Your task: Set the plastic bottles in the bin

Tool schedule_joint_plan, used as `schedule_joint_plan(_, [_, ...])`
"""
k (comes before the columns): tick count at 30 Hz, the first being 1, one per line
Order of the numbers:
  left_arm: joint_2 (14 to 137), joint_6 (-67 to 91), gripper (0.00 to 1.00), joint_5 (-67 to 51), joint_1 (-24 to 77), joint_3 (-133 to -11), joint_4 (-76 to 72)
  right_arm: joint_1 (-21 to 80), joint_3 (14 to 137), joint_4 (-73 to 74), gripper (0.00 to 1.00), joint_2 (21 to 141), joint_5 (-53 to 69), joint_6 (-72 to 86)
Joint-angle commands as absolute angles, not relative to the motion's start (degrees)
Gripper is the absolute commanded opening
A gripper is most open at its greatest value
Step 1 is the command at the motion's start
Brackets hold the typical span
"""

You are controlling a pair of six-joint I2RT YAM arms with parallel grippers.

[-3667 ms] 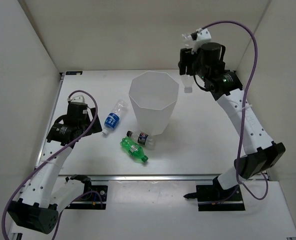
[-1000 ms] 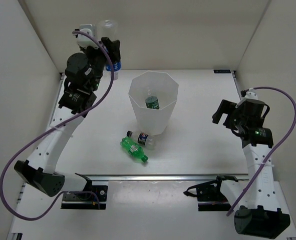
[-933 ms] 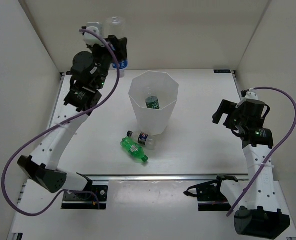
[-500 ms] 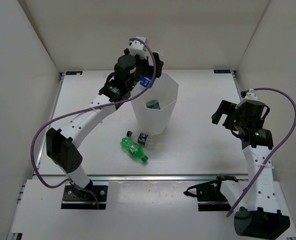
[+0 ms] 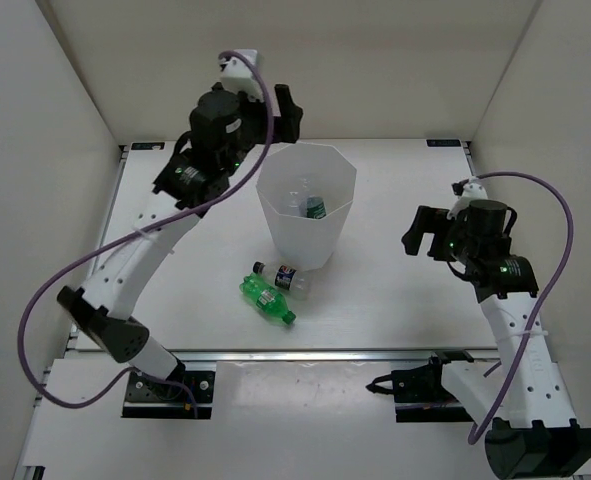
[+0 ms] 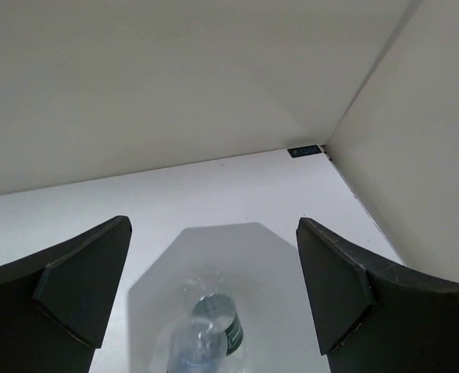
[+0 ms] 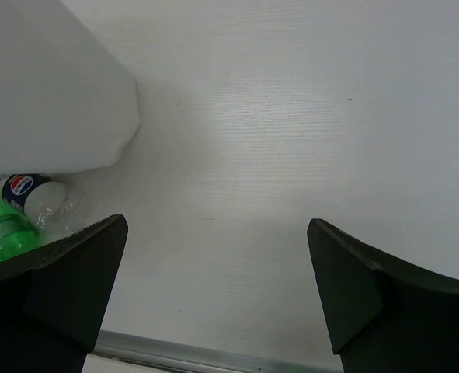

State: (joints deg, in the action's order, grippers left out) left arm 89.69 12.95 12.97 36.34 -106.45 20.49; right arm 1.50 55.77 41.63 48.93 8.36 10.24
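— Over the bin (image 5: 305,248), left gripper (image 6: 213,233)?
— Gapes wide, grips nothing. Inside, two bottles (image 6: 213,325).
— Right gripper (image 7: 217,225)?
— Gapes empty too, right of the bin. Near its base, green bottle (image 5: 267,300) beside short clear bottle (image 5: 284,276).

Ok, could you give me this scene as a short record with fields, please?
bin: white, upright
in bin: green-label bottle, clear bottle
on table: Pepsi bottle and green bottle, lying close together in front of bin
left gripper: jaws open, empty, raised near bin's far-left rim
right gripper: jaws open, empty, right of bin
left to do: two bottles
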Motion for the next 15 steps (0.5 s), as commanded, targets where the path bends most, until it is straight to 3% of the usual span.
schedule_joint_plan(1, [80.8, 18.3, 0.99, 17.6, 30.4, -104.0, 32.4, 6.2, 57.4, 41.6, 0.99, 48.4, 10.1, 8.9])
schedule_joint_plan(5, [73.1, 26.4, 0.99, 17.3, 22.3, -87.5, 41.0, 14.9, 56.5, 41.7, 0.98, 50.4, 8.4, 9.0])
schedule_joint_plan(8, [63.9, 30.5, 0.99, 10.6, 13.7, -72.2, 43.3, 25.4, 55.6, 41.4, 0.98, 51.2, 5.6, 9.2])
schedule_joint_plan(15, [55.4, 31.2, 0.99, 18.9, 13.5, -57.9, 58.2, 49.1, 54.4, 35.4, 0.96, 59.0, 0.3, 12.7])
